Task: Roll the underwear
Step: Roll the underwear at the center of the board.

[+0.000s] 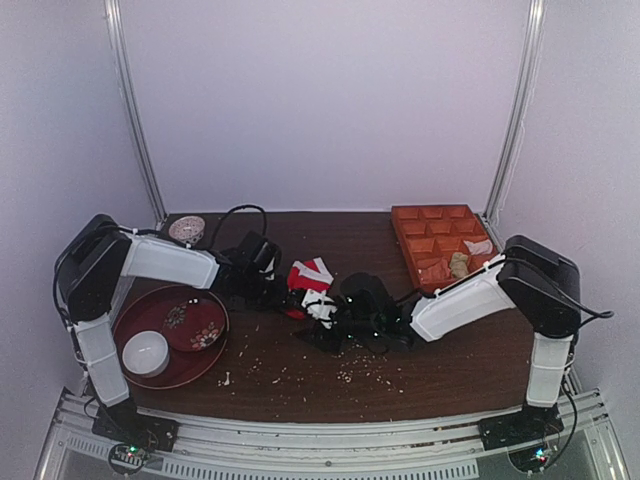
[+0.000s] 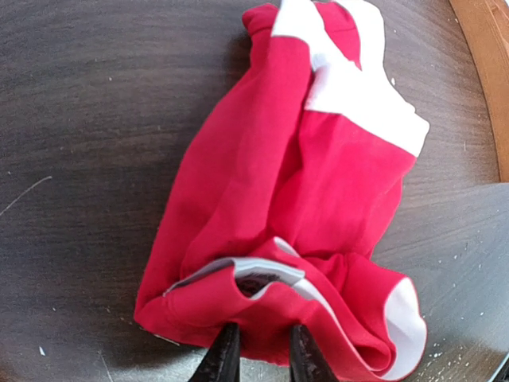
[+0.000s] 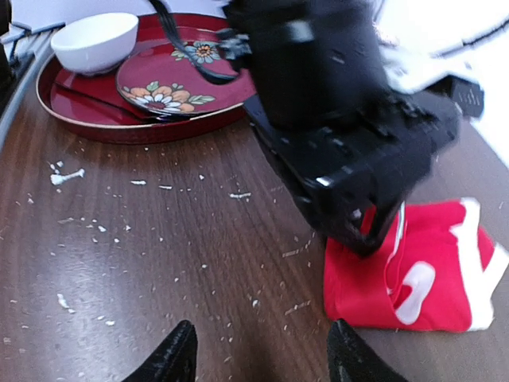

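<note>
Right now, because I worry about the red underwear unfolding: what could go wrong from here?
The left gripper has its jaws on just one fold of the underwear; a pull could slip or unfold it. The right gripper stands open off the cloth, so nothing pins it. Crumbs could get rolled in.

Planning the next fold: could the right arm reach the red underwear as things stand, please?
Probably yes: the right pincer is open, low over the table, with nothing between it and the underwear; the left pincer, gripping one edge, crowds only that side.

Underwear (image 1: 310,275) lies on the table (image 1: 470,340) between tray (image 1: 135,318) and box (image 1: 401,213)
</note>
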### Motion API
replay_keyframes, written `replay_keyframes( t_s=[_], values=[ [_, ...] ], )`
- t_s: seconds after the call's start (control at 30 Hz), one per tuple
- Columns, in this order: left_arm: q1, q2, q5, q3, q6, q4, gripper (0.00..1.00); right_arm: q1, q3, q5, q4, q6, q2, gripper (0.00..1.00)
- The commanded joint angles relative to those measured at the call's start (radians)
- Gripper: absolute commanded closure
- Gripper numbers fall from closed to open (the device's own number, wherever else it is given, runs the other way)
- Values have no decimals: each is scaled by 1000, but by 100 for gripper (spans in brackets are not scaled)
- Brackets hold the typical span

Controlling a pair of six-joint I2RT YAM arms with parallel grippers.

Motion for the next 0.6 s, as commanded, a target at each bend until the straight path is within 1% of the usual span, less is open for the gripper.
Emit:
replay_keyframes(
  t_s=[0.0, 0.03, 0.17, 0.3, 0.4, 0.57],
  values=[
    [0, -16, 22, 20, -6, -6, 78, 36, 11, 162, 162, -175, 68, 40],
    [1, -15, 25, 20, -8, -6, 77, 39, 18, 166, 172, -183, 81, 39],
    [3, -13, 32, 13, -16, -1, 78, 41, 71, 181, 128, -206, 108, 37],
    [3, -15, 32, 9, -21, 3, 77, 39, 153, 231, -2, -178, 121, 34],
    [3, -17, 33, 7, -23, 7, 77, 39, 154, 239, -14, -173, 114, 34],
    [2, -16, 40, 4, -33, 14, 77, 33, 199, 254, -106, -173, 126, 34]
  ],
)
